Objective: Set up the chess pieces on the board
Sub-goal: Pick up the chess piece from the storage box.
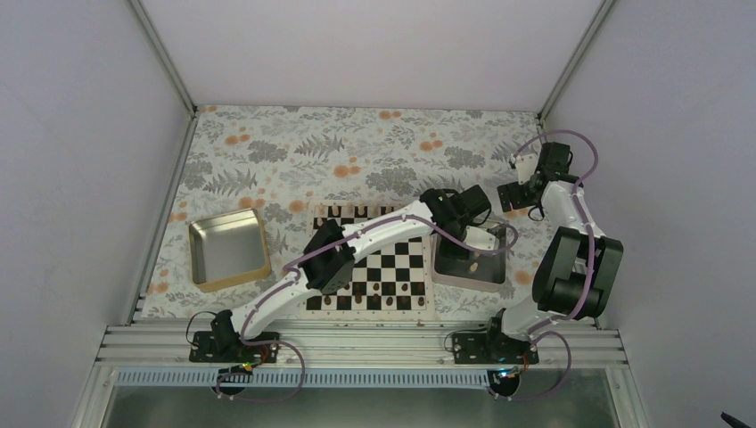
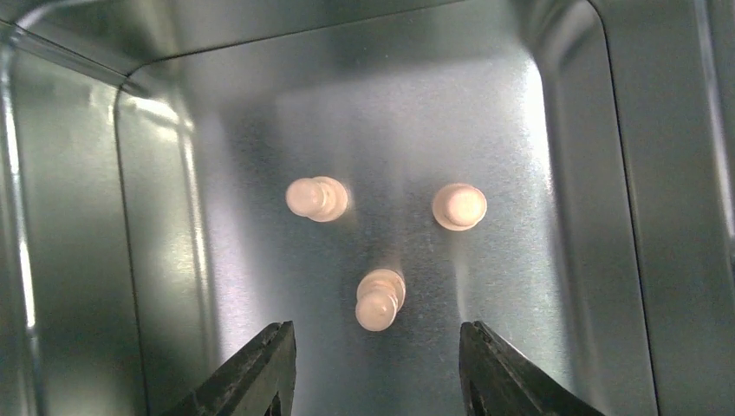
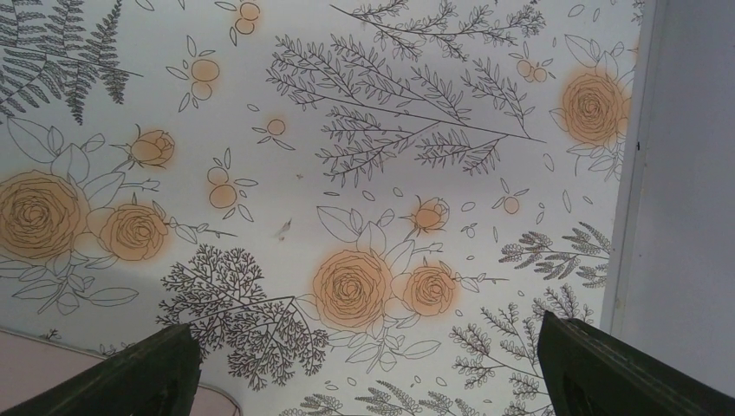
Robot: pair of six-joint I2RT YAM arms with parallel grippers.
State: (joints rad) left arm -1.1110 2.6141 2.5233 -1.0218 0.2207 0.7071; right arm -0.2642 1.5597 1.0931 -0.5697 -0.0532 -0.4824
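On the tablecloth (image 1: 357, 152), just beyond the arm bases: board (image 1: 397, 267) in the middle, left steel tray (image 1: 229, 250) well apart on its left, right steel tray (image 1: 464, 272) just beside its right edge. In the right steel tray, three chess pieces (image 2: 379, 299) apart in a triangle, beneath the left gripper (image 2: 375, 340). Right gripper (image 3: 368, 347) behind that tray, over bare tablecloth.

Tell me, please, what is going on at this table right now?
The left gripper hangs open inside the steel tray to the right of the board. It is above three pale chess pieces in the tray. The nearest one sits just ahead of its fingers, and nothing is gripped. The right gripper hangs wide open over the floral tablecloth, holding nothing.
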